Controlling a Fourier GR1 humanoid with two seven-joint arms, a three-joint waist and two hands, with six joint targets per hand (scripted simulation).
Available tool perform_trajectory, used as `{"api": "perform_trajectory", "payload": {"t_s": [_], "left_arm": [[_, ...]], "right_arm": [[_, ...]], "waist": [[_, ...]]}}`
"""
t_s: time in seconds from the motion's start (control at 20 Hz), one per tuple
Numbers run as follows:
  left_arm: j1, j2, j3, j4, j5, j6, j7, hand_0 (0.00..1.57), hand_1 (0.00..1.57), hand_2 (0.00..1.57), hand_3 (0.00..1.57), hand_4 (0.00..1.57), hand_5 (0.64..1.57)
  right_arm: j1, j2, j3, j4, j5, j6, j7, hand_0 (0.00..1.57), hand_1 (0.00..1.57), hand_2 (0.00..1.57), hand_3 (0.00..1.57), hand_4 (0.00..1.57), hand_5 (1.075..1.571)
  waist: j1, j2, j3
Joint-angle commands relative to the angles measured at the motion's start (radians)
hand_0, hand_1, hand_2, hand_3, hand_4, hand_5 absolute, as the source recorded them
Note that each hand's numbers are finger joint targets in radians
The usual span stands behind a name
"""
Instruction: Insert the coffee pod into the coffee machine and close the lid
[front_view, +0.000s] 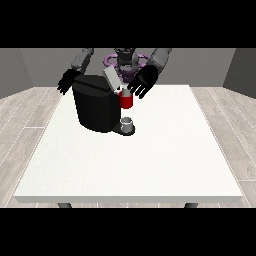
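Robot hand (142, 81) at the view's right hovers with fingers spread above the machine (96, 104), whose lid (112, 79) stands raised; a cup (127, 123) sits below.

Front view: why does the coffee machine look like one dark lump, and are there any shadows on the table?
Front view: the coffee machine is black and evenly lit, with no glare, so its sides merge; only its grey lid and red part stand out. The table shows flat white, with no clear shadows, even under the cup.
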Motion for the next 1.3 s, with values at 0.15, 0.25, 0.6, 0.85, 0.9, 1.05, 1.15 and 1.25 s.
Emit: {"api": "perform_trajectory", "payload": {"t_s": [0.15, 0.25, 0.6, 0.85, 0.9, 1.05, 1.15, 1.25], "left_arm": [[0.050, -0.031, -0.017, -0.011, -0.029, 0.053, -0.023, 1.06, 1.06, 1.12, 0.95, 0.36, 1.571], [0.024, 0.049, 0.017, 0.020, -0.020, 0.028, -0.059, 1.02, 1.02, 1.09, 0.90, 0.37, 1.571], [0.033, 0.088, -0.032, 0.021, -0.071, -0.020, -0.123, 0.00, 0.00, 0.00, 0.00, 0.00, 1.571], [0.031, 0.013, -0.046, 0.004, -0.076, -0.040, -0.048, 0.00, 0.00, 0.00, 0.00, 0.00, 1.571], [0.035, 0.062, -0.023, 0.017, -0.063, -0.066, -0.074, 0.00, 0.00, 0.00, 0.00, 0.00, 1.571], [0.076, -0.010, -0.043, 0.002, -0.074, -0.042, -0.040, 0.00, 0.00, 0.00, 0.00, 0.00, 1.571], [0.043, 0.021, -0.037, -0.005, -0.075, -0.075, -0.045, 0.00, 0.00, 0.00, 0.00, 0.00, 1.571], [0.044, -0.024, -0.045, -0.019, -0.084, -0.056, 0.009, 0.00, 0.00, 0.00, 0.00, 0.00, 1.571]], "right_arm": [[0.045, 0.021, 0.015, 0.012, 0.005, -0.001, -0.038, 0.00, 0.00, 0.00, 0.00, 0.46, 1.571], [0.023, 0.002, 0.033, -0.058, 0.013, 0.007, 0.010, 0.00, 0.00, 0.00, 0.00, 0.46, 1.571], [0.001, 0.017, 0.026, -0.051, 0.017, -0.025, 0.009, 0.00, 0.00, 0.00, 0.00, 0.35, 1.571], [0.023, 0.029, 0.030, -0.003, 0.028, -0.036, -0.005, 0.00, 0.00, 0.00, 0.00, 0.39, 1.571], [0.046, 0.010, 0.025, -0.028, 0.012, -0.013, 0.024, 0.00, 0.00, 0.00, 0.00, 0.38, 1.571], [0.058, 0.001, 0.018, -0.013, 0.012, -0.016, 0.002, 0.00, 0.00, 0.00, 0.00, 0.42, 1.571], [0.059, 0.031, 0.016, 0.013, 0.008, -0.036, -0.035, 0.00, 0.00, 0.00, 0.00, 0.36, 1.571], [0.037, 0.012, -0.008, 0.045, -0.026, 0.000, -0.020, 0.00, 0.00, 0.00, 0.00, 0.38, 1.571]], "waist": [[0.006, -0.015, -0.0007], [-0.032, 0.006, -0.0011], [-0.018, 0.044, -0.0012], [0.011, -0.026, -0.0007], [-0.001, -0.041, -0.0008], [0.014, -0.087, -0.0008], [0.023, -0.069, -0.0007], [0.035, -0.083, -0.0005]]}}
